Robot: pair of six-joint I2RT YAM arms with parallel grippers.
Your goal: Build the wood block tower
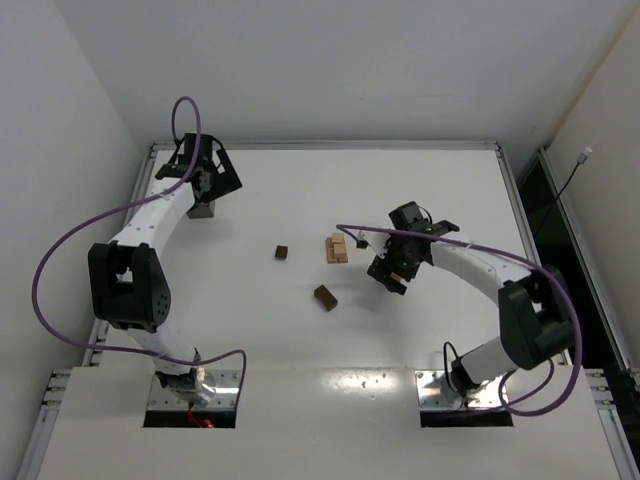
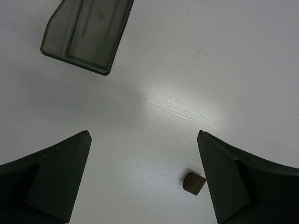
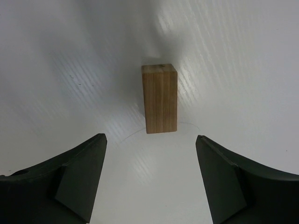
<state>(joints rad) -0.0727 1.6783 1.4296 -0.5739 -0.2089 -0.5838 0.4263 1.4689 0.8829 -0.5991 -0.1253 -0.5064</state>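
The left gripper point(image 1: 205, 183) hung with its jaws spread wide and empty over the table's far left, just beside a grey translucent rectangular box point(image 1: 203, 208). Toward the middle of the white table point(image 1: 300, 190) lay a small dark brown wooden block point(image 1: 282, 252) and, nearer the arms, a larger dark brown wooden block point(image 1: 325, 297). A cluster of light tan wooden blocks point(image 1: 337, 248) sat to their right. The right gripper point(image 3: 149, 140), jaws parted and holding nothing, faced a light tan wooden block point(image 3: 160, 99) lying flat just beyond its fingertips.
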